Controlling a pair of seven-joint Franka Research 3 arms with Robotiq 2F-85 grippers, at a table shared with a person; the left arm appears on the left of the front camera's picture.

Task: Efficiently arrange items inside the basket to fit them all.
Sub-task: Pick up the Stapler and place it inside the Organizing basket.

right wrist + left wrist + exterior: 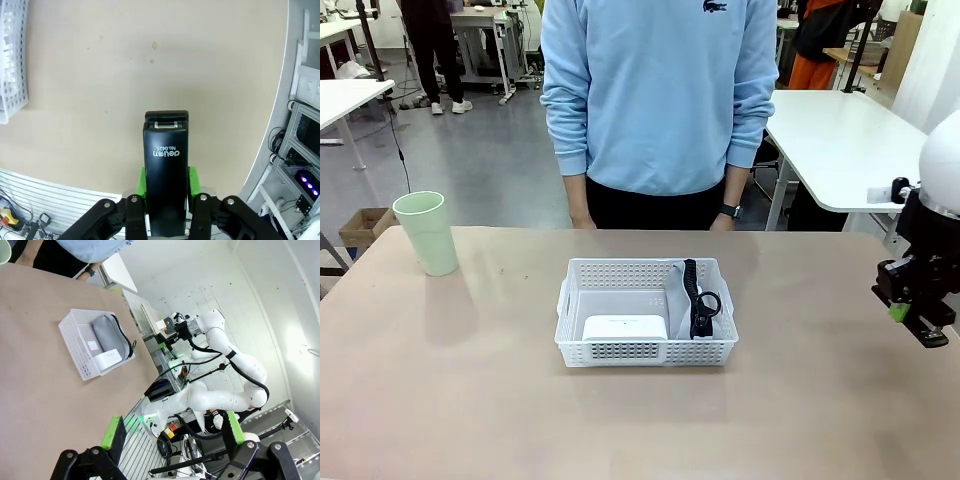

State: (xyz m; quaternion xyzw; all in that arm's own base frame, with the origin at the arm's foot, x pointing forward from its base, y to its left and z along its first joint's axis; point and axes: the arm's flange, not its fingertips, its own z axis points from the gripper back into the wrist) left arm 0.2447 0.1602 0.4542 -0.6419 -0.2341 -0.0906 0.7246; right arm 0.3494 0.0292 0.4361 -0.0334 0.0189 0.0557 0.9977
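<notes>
Black stapler [165,155] is pinched lengthwise between the green pads [142,179] of the right gripper [905,310] above the table's [470,400] right edge, presumably so that it can be carried to the basket [645,352] at the table's middle. Inside, the white screen device [625,327] is laid against the near wall and the grey pouch [106,335] along the right side, so room is kept at the far-left corner. The pale green cup [427,232] is stood near the table's far left corner. The left gripper [172,422] is held spread and empty. No obstacle is seen between stapler and basket.
</notes>
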